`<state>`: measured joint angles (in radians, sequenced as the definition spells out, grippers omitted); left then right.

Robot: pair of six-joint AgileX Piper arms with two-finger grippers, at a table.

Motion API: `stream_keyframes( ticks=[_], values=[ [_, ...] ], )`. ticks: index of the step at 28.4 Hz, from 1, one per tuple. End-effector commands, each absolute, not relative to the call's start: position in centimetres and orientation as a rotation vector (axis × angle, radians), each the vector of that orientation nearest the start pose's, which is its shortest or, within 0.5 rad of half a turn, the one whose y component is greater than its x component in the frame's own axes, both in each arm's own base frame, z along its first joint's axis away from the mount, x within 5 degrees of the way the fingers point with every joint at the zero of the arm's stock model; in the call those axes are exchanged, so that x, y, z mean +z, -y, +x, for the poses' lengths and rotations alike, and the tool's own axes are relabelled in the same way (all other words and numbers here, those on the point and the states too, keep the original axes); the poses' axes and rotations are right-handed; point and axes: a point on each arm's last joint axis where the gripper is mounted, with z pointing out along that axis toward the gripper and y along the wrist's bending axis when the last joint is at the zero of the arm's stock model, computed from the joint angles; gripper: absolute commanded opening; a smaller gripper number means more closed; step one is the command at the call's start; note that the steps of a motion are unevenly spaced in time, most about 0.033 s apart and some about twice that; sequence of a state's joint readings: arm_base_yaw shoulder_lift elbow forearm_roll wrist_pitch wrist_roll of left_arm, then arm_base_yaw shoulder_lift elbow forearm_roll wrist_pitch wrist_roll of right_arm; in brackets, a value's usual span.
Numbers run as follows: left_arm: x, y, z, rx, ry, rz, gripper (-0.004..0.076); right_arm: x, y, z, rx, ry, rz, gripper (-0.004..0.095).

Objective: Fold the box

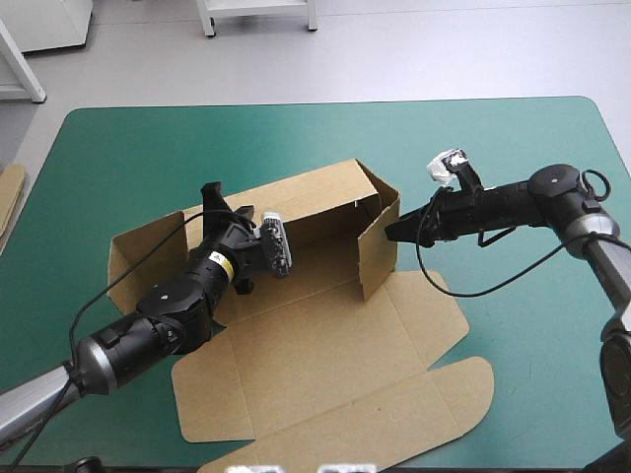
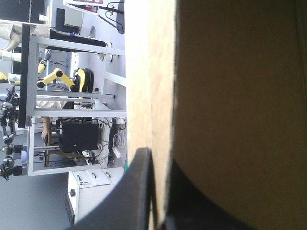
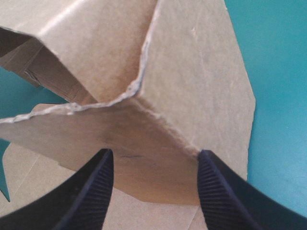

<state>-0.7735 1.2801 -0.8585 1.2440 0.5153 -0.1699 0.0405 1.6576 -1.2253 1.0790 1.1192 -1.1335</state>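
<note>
From my seat, the box (image 1: pixel 325 325) sits mid-counter (image 1: pixel 513 148) and I judge it roughly half formed. Its back wall (image 1: pixel 315 192), on the 12 o'clock side, stands upright. The end flap (image 1: pixel 378 246) at 3 o'clock is raised and turned in against it.

The flap at 9 o'clock (image 1: pixel 138 256) is partly raised. The lid panel (image 1: pixel 345 414) and its tabs toward 6 o'clock lie flat on the teal-green cover.

My left claw (image 1: pixel 211 195) is pinched nearly closed over the top edge of the back wall, one black finger on each face of the board. My right claw (image 1: pixel 392 232) has its fingers spread wide and grips nothing. Its tips are at the outer face of the 3 o'clock flap, whose corner shows between them in the right wrist view.

What's left, as I read it, is turning in the 9 o'clock end, bringing up the front wall and tucking everything in.
</note>
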Motion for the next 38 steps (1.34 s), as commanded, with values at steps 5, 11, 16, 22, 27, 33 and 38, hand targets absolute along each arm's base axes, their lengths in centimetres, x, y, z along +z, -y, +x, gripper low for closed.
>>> stream_keyframes(
  ticks=[5,11,16,22,27,33,38],
  values=[
    [30.5,15.2,22.1,0.644,-1.624,1.349,-0.0008,31.5,-9.2,32.0,1.065,-2.080,-0.825,0.0517],
    [30.5,15.1,22.2,0.647,-1.637,1.337,-0.0008,31.0,-11.3,31.8,0.975,-2.099,-0.897,0.0517],
    [30.5,15.0,22.2,0.654,-1.642,1.334,-0.0008,30.6,-12.5,31.5,0.929,-2.128,-0.940,0.0517],
    [30.5,15.0,22.2,0.654,-1.642,1.334,-0.0008,30.5,-12.8,31.6,0.880,-2.150,-0.925,0.0517],
    [30.5,15.0,22.2,0.658,-1.645,1.333,-0.0008,31.2,-12.5,31.8,0.811,-2.133,-0.867,0.0517],
    [30.1,15.2,22.4,0.659,-1.655,1.340,-0.0008,32.3,-12.4,31.7,0.759,-2.092,-0.808,0.0517],
    [29.7,15.3,22.7,0.673,-1.667,1.339,-0.0008,32.0,-15.6,30.8,0.656,-2.073,-0.906,0.0517]
  ],
)
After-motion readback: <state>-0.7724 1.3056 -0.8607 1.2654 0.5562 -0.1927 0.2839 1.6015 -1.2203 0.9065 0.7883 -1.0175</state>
